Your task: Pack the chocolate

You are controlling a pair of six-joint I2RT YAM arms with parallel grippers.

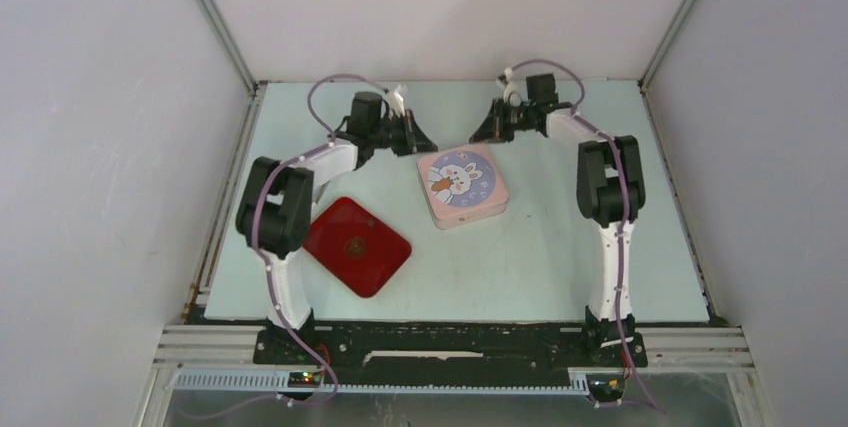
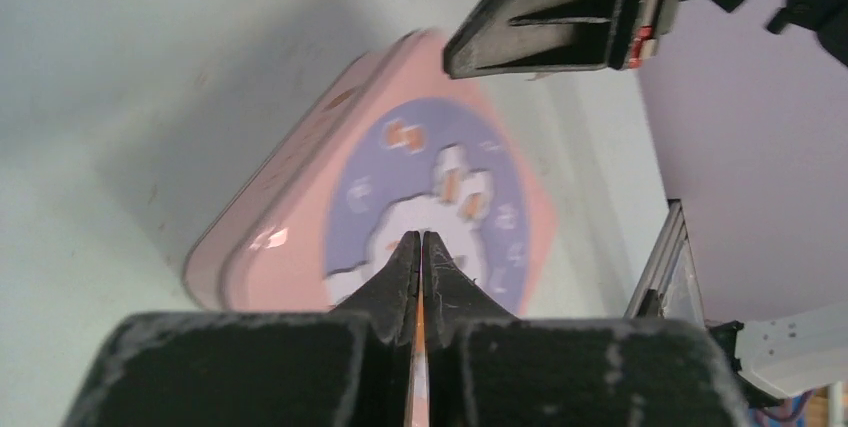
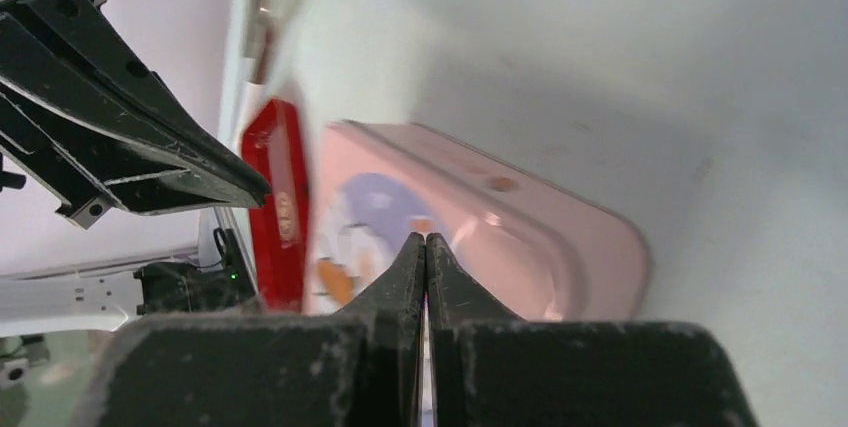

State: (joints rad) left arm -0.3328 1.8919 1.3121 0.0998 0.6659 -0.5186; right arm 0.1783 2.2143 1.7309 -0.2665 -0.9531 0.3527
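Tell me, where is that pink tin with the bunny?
In the overhead view, the pink bunny tin lies near the middle of the table, with the red tray close by on its left.

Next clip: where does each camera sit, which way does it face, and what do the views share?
Top external: above and behind the bases, facing down on the table; left arm, right arm, pink tin, red tray all show.
Left wrist: on the left arm, facing along the shut left gripper onto the tin's lid; right gripper opposite.
Right wrist: facing along the shut right gripper at the tin; red tray and left gripper beyond.
Shared: every view shows the tin; each wrist view shows the other gripper.
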